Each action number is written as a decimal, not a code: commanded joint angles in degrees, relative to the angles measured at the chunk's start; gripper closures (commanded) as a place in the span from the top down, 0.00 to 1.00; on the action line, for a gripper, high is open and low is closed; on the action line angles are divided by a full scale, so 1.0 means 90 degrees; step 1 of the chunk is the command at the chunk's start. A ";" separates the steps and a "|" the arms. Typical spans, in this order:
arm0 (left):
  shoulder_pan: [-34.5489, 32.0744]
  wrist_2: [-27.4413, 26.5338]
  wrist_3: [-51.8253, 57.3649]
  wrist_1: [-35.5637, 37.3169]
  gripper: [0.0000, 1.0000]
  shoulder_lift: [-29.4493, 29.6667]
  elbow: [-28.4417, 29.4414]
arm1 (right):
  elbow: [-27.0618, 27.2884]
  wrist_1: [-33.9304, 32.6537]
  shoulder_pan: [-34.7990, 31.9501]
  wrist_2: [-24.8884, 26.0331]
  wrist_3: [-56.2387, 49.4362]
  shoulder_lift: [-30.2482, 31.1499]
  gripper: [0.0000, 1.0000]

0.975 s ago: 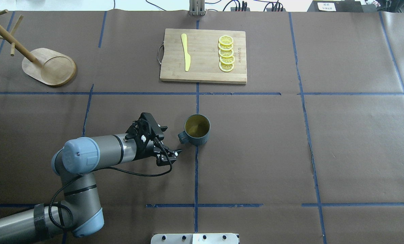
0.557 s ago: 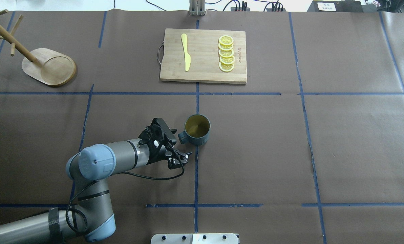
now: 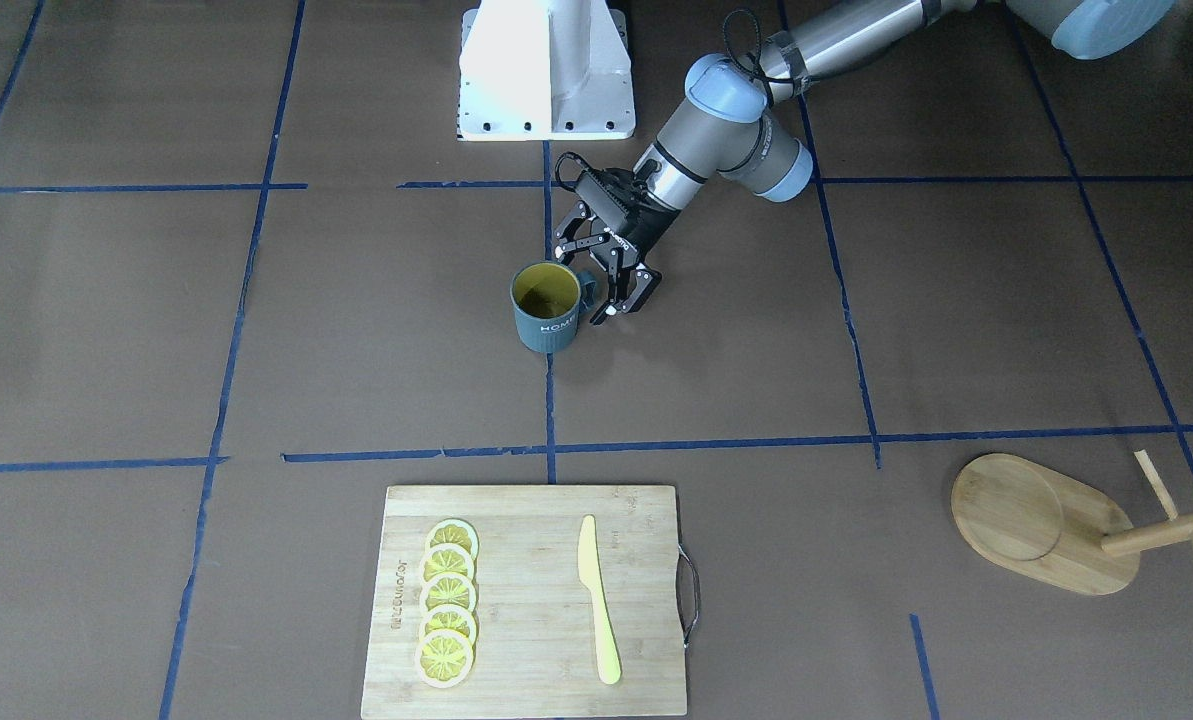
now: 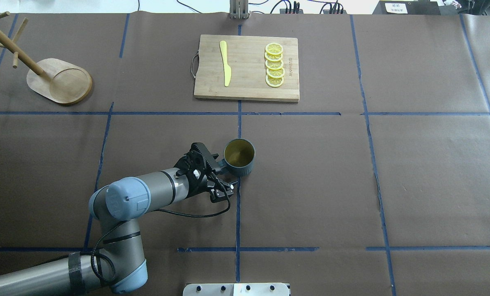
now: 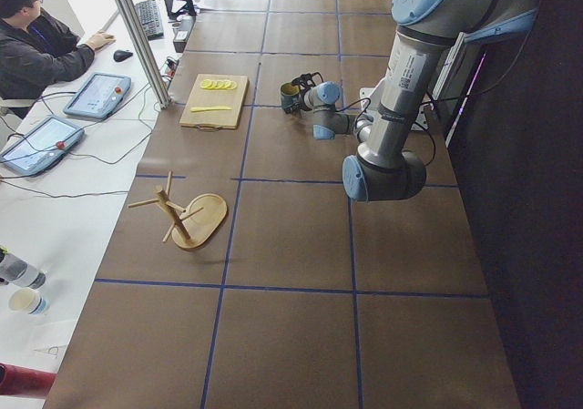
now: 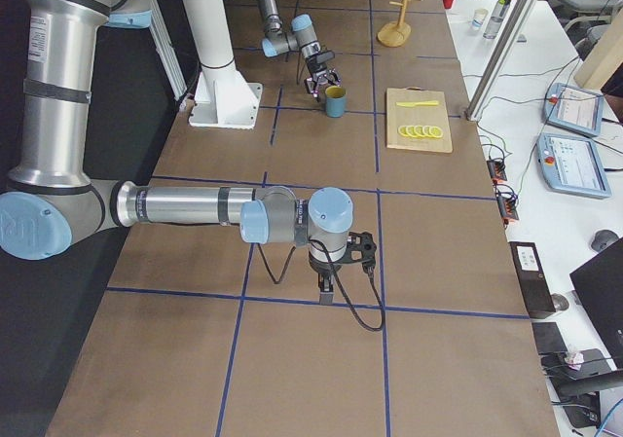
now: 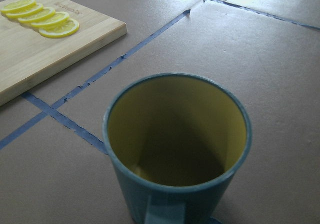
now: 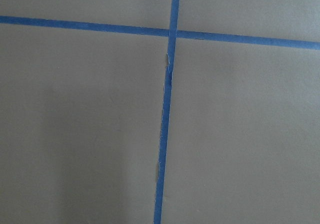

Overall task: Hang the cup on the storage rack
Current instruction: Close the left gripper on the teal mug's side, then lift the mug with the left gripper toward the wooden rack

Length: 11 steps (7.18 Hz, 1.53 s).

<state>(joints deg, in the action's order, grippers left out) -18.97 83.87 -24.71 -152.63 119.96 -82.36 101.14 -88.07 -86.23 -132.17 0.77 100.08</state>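
Note:
The dark teal cup (image 4: 239, 157) stands upright near the table's middle, yellow inside, "HOME" showing in the front-facing view (image 3: 546, 308). My left gripper (image 4: 223, 173) is open and low at the cup's handle side, one finger on each side of the handle (image 3: 587, 288). The left wrist view looks into the cup (image 7: 177, 149), with the handle at the bottom edge. The bamboo storage rack (image 4: 60, 82) stands at the far left with empty pegs (image 3: 1041, 522). My right gripper (image 6: 327, 283) shows only in the exterior right view, and it is open.
A wooden cutting board (image 4: 247, 88) with lemon slices (image 4: 274, 65) and a yellow knife (image 4: 226, 61) lies beyond the cup. Blue tape lines cross the brown table cover. An operator (image 5: 36, 45) sits at a desk past the far side.
My left arm has moved right and slightly forward toward the cup. Its open gripper has gone from short of the handle to around it. The cup has not moved.

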 commanded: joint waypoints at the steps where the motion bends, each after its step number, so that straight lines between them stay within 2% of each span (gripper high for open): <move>1: 0.0008 -0.0003 -0.0057 -0.0014 0.36 0.0041 0.0011 | -0.0008 0.0000 0.0002 0.0008 -0.0007 -0.0007 1.00; 2: 0.0008 -0.0003 -0.0077 -0.0014 0.09 0.0070 -0.0008 | 0.0002 0.0000 0.0002 0.0008 -0.0007 -0.0007 1.00; 3: 0.0008 0.0007 -0.0086 -0.0014 0.01 0.0070 -0.0028 | 0.0002 0.0000 0.0002 0.0008 0.0002 -0.0007 1.00; 5: -0.0002 0.0036 -0.0465 -0.0451 0.00 0.0050 -0.0086 | 0.0002 0.0000 -0.0008 0.0008 0.0002 -0.0016 1.00; 7: -0.0099 0.0037 -0.1244 -0.0463 0.00 -0.0008 -0.0417 | -0.0008 0.0010 0.0002 0.0008 -0.0007 -0.0036 1.00; 9: -0.0595 0.0182 -0.3368 -0.0463 0.00 -0.0008 -0.0564 | -0.0008 0.0010 -0.0008 0.0018 -0.0007 -0.0046 1.00; 10: -0.1119 0.0985 -0.4180 -0.0454 0.00 -0.0018 -0.0575 | -0.0008 0.0010 0.0001 0.0018 -0.0007 -0.0046 1.00; 11: -0.1869 0.2057 -0.4971 -0.0405 0.00 -0.0057 -0.0614 | 0.0002 0.0010 -0.0008 0.0018 0.0002 -0.0036 1.00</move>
<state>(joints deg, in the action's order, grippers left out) -28.90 92.77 -60.45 -156.64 119.73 -87.49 101.08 -87.98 -86.26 -132.02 0.72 99.70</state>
